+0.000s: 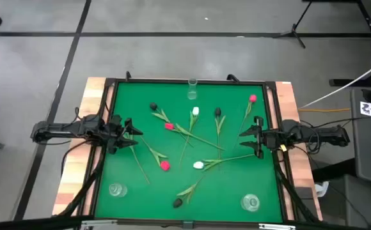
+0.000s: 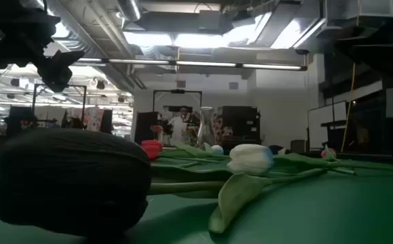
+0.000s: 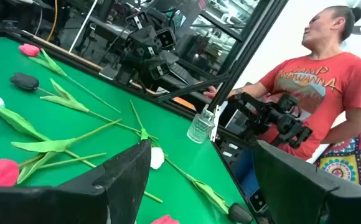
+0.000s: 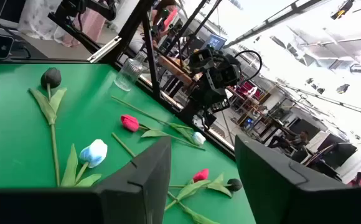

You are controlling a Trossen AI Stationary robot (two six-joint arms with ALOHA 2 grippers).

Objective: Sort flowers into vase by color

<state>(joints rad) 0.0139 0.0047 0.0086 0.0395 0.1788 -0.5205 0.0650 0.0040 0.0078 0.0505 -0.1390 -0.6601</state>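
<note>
1. On my green desk (image 1: 236,191) stand three clear glass vases: one at the far edge (image 1: 192,89), one in the near left corner (image 1: 116,190), one in the near right corner (image 1: 250,203); I can see no stems in any
2. All the flowers (image 1: 192,137) lie loose across the middle of the felt
3. My left claw (image 1: 127,134) hangs open at the left edge, holding nothing
4. My right claw (image 1: 254,139) is open and empty at the right edge
5. Up close in the low view, a black bud (image 2: 71,179) hides much of the desk
</note>
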